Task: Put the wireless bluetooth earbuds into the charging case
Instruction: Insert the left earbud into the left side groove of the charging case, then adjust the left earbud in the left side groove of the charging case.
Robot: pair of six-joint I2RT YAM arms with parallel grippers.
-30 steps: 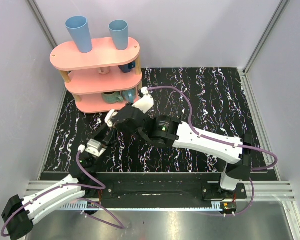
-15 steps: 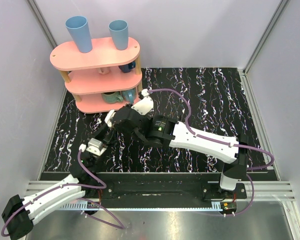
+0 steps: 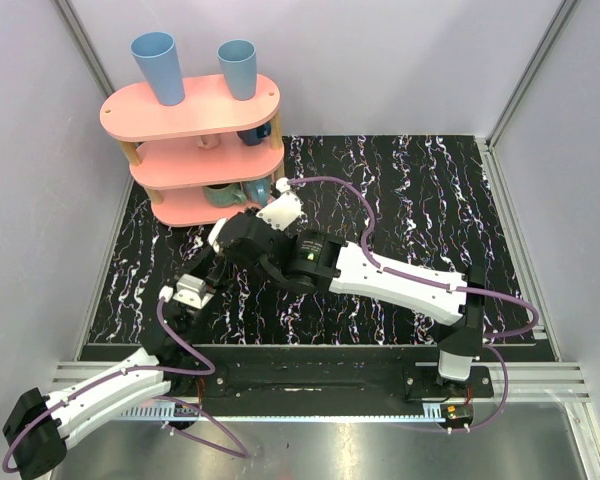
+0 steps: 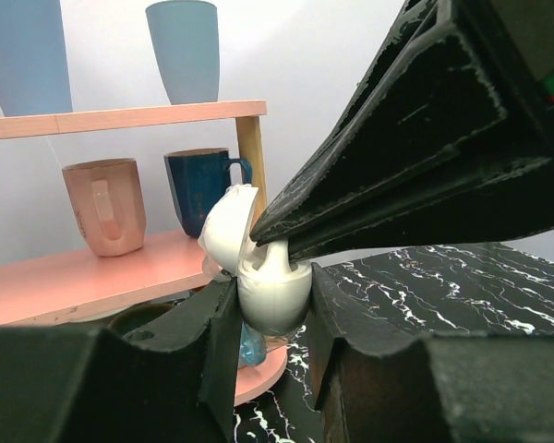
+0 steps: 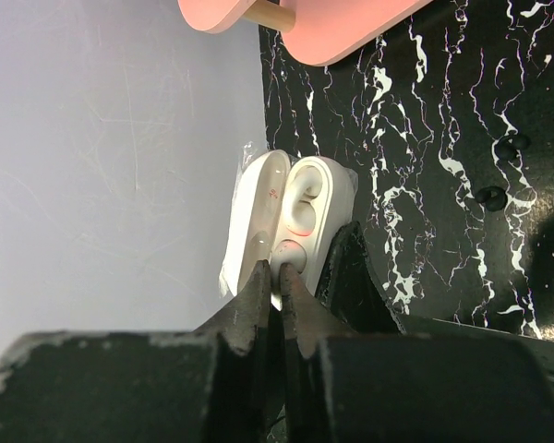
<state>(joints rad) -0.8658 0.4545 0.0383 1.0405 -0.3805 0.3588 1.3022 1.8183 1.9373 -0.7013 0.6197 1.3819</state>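
Charging case (image 4: 275,293) is off the bench (image 3: 430,200), held in the air just in front of the pink shelf (image 3: 192,150), level with its lower tiers. Your left fingers (image 4: 212,341) are clamped on both flanks of its lower half. It stands mouth up, with the lid (image 4: 226,226) hinged open and tipped towards the shelf. Your right fingers (image 4: 397,175) come down at a slant from the side away from the shelf, and their tips sit right at the open mouth. They are pressed together with no gap showing. A small white piece shows at their tips in the left wrist view, but you cannot tell whether it is an earbud they have pinched or part of the case. From the right wrist, the case (image 5: 319,198) lies straight ahead of those fingers (image 5: 258,295), its long axis running on away from them. The socket nearer the shelf looks empty, while the nearer socket is right at the tips and half hidden by them. So the coming move turns on that near socket: it probably calls for a short push along the fingers' own line, not a sideways one. The right arm (image 3: 400,285) stretches long and low across the bench towards the shelf, and the left arm (image 3: 110,390) reaches up from its base to meet it, wrist tilted upward.
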